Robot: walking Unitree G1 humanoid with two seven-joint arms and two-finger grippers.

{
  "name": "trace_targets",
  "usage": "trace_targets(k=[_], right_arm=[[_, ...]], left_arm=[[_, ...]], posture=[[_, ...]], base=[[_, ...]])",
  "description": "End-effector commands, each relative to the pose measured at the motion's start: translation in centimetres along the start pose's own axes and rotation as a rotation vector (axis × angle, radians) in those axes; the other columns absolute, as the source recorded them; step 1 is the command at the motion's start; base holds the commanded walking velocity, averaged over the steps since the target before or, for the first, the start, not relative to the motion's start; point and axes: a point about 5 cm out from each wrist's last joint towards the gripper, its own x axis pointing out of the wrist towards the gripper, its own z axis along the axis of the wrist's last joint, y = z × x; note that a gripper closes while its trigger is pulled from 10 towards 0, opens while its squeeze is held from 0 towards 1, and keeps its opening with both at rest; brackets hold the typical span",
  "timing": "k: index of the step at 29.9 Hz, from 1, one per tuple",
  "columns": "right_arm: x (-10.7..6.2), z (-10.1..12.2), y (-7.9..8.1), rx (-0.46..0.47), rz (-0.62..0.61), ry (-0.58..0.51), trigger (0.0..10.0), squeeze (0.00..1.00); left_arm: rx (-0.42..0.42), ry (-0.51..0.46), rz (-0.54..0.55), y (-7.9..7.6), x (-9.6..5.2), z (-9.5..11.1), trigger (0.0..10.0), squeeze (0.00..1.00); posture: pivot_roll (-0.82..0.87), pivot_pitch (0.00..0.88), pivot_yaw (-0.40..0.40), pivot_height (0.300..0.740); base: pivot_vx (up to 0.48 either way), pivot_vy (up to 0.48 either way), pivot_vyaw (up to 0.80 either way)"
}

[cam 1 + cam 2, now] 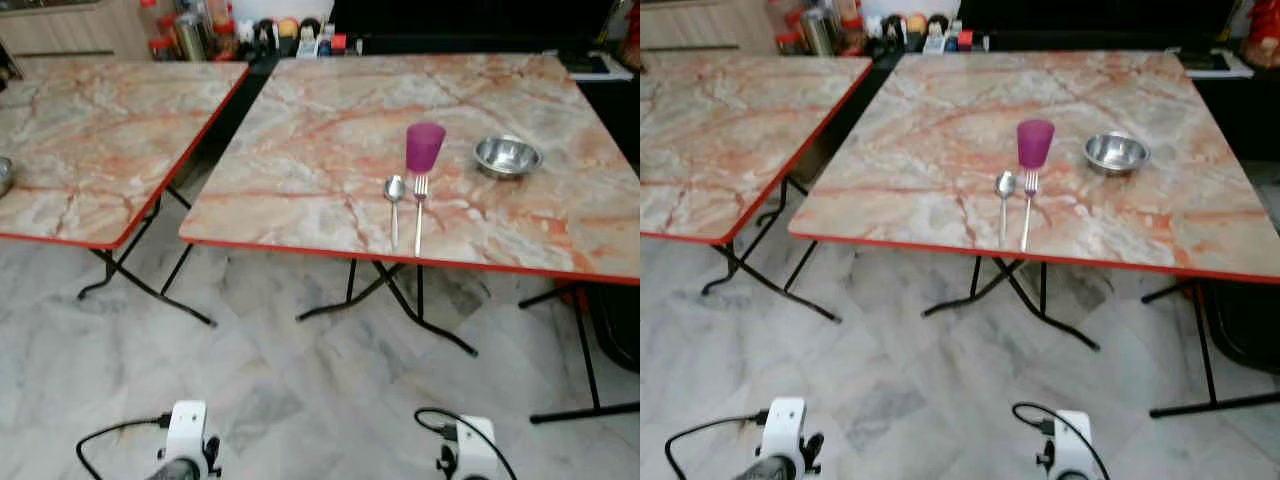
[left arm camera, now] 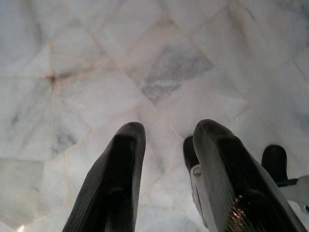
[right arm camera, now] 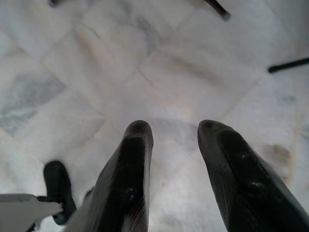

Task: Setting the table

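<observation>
Both grippers hang low over the marble floor (image 1: 300, 400) — the left gripper (image 2: 164, 140) and right gripper (image 3: 175, 137) each with fingers parted, holding nothing. On the nearer table (image 1: 300, 150) a spoon (image 1: 394, 205) and fork (image 1: 419, 208) lie side by side, handles toward the front edge. A purple cup (image 1: 425, 146) stands just behind them — a steel bowl (image 1: 507, 156) sits near its right. A second table (image 1: 90, 140) stands to the left.

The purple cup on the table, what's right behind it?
Behind the purple cup lies bare marble tabletop; bottles and jars stand beyond the far edge. The small patch directly behind the cup is hidden.
</observation>
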Motion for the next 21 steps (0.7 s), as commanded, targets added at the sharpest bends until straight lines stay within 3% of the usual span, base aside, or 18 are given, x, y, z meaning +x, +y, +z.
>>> trace_targets(k=[1,8,17,21], right_arm=[[0.04,0.36,0.37,0.022,0.009,-0.023,10.0,0.00],[-0.06,0.00,0.42,0.011,0.005,-0.015,10.0,0.00],[-0.16,-0.24,0.67,0.014,0.005,-0.016,10.0,0.00],[-0.05,0.24,0.72,0.034,0.003,-0.029,10.0,0.00]], left_arm=[[-0.007,0.004,0.019,0.86,-0.07,0.02,10.0,0.00],[-0.015,0.005,0.020,1.01,-0.12,-0.09,10.0,0.00],[-0.014,0.012,0.029,1.05,-0.16,-0.28,10.0,0.00],[-0.011,0.009,0.031,1.25,-0.09,0.03,10.0,0.00]], posture=[[-0.14,0.029,0.095,0.740],[-0.14,0.020,0.098,0.740],[-0.14,0.018,0.106,0.740],[-0.14,0.063,0.111,0.740]], base=[[0.000,0.000,-0.66],[0.000,0.000,-0.63],[0.000,0.000,-0.24],[0.000,0.000,-0.73]])
